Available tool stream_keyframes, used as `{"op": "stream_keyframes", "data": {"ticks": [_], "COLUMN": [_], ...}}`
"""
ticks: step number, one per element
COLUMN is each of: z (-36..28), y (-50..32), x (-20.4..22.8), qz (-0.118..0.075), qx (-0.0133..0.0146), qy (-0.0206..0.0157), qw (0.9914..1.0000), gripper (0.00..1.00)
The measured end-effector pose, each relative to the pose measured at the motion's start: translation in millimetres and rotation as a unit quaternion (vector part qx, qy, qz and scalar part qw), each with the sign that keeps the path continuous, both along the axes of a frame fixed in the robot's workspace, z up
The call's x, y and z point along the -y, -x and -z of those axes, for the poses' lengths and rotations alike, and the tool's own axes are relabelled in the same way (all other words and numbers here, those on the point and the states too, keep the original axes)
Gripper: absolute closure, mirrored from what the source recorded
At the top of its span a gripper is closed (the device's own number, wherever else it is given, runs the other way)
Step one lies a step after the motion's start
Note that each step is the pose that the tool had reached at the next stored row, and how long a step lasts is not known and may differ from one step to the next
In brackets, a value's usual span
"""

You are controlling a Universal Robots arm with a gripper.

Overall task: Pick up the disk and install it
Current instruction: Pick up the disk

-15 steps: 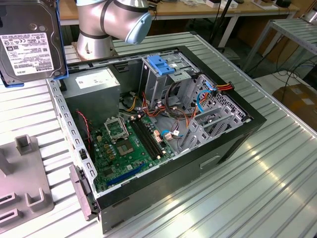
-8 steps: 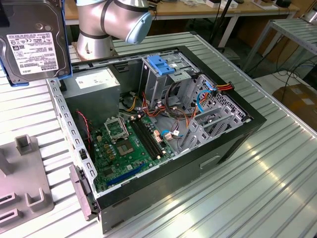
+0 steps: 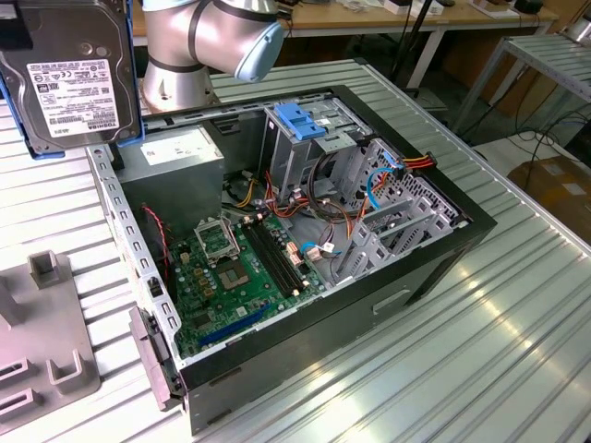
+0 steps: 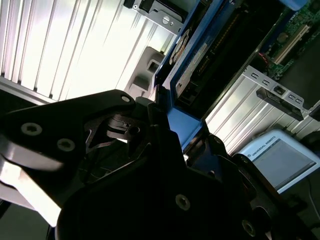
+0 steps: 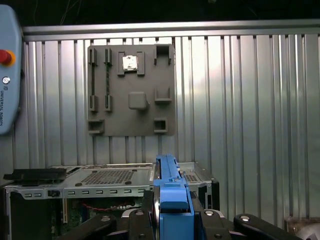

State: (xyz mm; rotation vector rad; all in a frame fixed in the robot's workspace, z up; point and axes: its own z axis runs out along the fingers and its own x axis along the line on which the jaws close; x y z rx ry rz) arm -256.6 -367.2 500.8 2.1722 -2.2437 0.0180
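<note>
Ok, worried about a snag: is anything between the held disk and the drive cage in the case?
Nothing visible does. The disk hangs in the air at the exterior view's left; the blue-topped drive cage in the open case stands uncovered.

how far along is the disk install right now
Done: the flat silver-grey hard drive with blue rails is picked up and in the air. In hand: the black gripper is shut on its blue rail. Left: it is not yet in the metal drive cage with the blue plastic top inside the open computer case.
</note>
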Motion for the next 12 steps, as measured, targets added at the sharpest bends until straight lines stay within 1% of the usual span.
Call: {"op": "stream_keyframes", "data": {"ticks": [12], "z": [0.1], "y": [-13.9], "x": [0.0], "qz": [0.001], "qx": [0.0], "qy": [0.0], "qw": [1.0], "gripper": [0.63]}}
